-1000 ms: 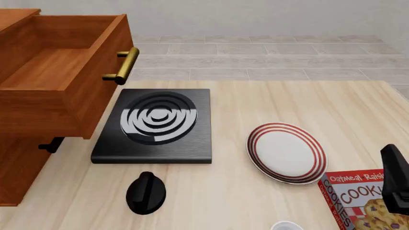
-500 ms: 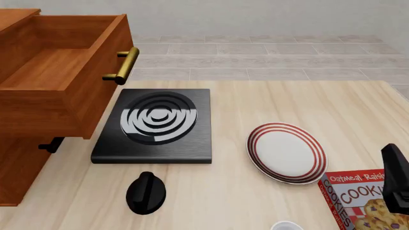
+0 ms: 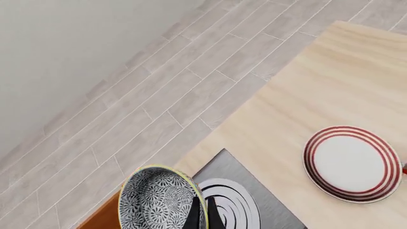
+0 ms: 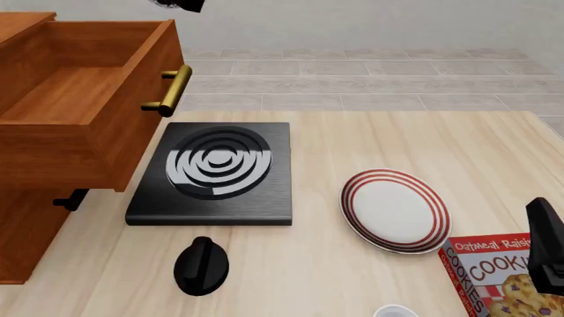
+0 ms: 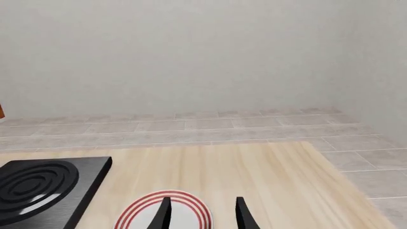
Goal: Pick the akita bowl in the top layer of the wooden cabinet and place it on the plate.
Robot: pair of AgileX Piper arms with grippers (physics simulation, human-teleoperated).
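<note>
- The table (image 4: 370, 139) is holding a black stove, a plate and a box of cookies.
- The wooden cabinet (image 4: 22, 244) is standing at the left side of the table.
- The top layer (image 4: 79, 99) is sticking out open, over the left edge of the stove (image 4: 216, 172), and I am seeing only bare wood inside it.
- The plate (image 4: 395, 210) is lying flat on the table, to the right of the stove and just beside the cookie box (image 4: 498, 274).
- A black knob-shaped thing (image 4: 201, 265) is sitting on the table in front of the stove.
- The akita bowl (image 3: 159, 200) is hanging up in the air, tilted on its side, high over the stove and well apart from the plate.
- My left claw (image 3: 202, 214) is pinching the bowl's rim between its fingers.
- My right claw (image 5: 202, 214) is hanging wide apart, holding nothing, with the plate showing past its fingers.
</note>
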